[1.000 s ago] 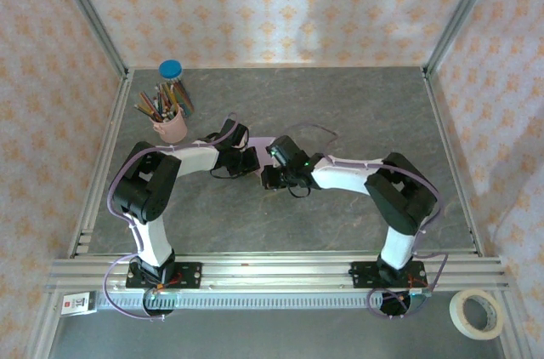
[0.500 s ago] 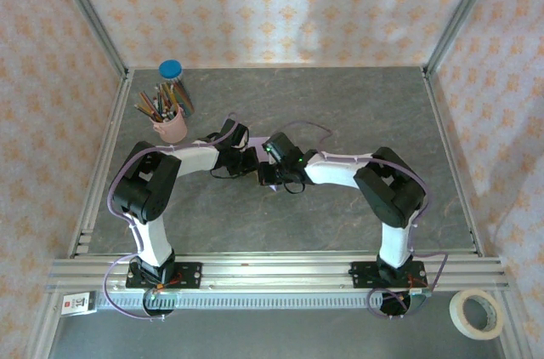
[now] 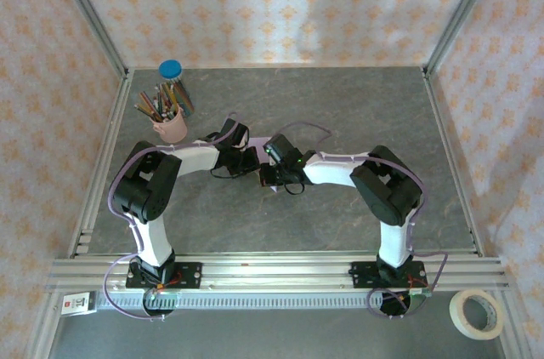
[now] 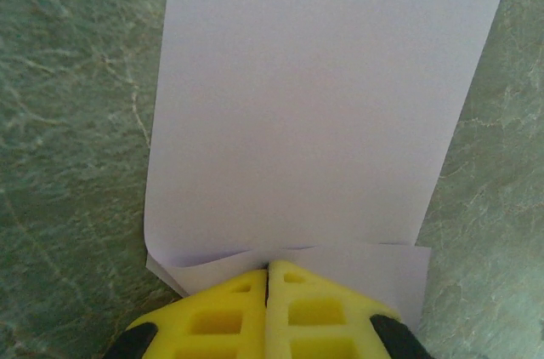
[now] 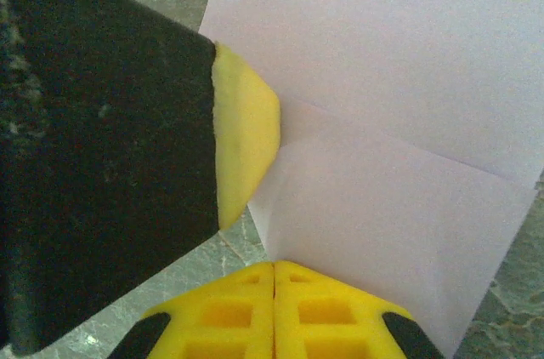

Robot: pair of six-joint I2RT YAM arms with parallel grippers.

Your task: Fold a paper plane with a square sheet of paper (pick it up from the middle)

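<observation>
At the bottom of the left wrist view my left jaws sit together, tips on the folded square sheet of paper (image 4: pixel 314 95) lying mid-frame on the counter (image 4: pixel 68 121). My right jaws, together too, pin its corner; sliding either could skew the crease

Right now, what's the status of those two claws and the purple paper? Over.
Left gripper shut, tips at edge of the folded paper. Right gripper shut, at its near corner. Paper lying creased on table. Pencil cup well aside.
</observation>
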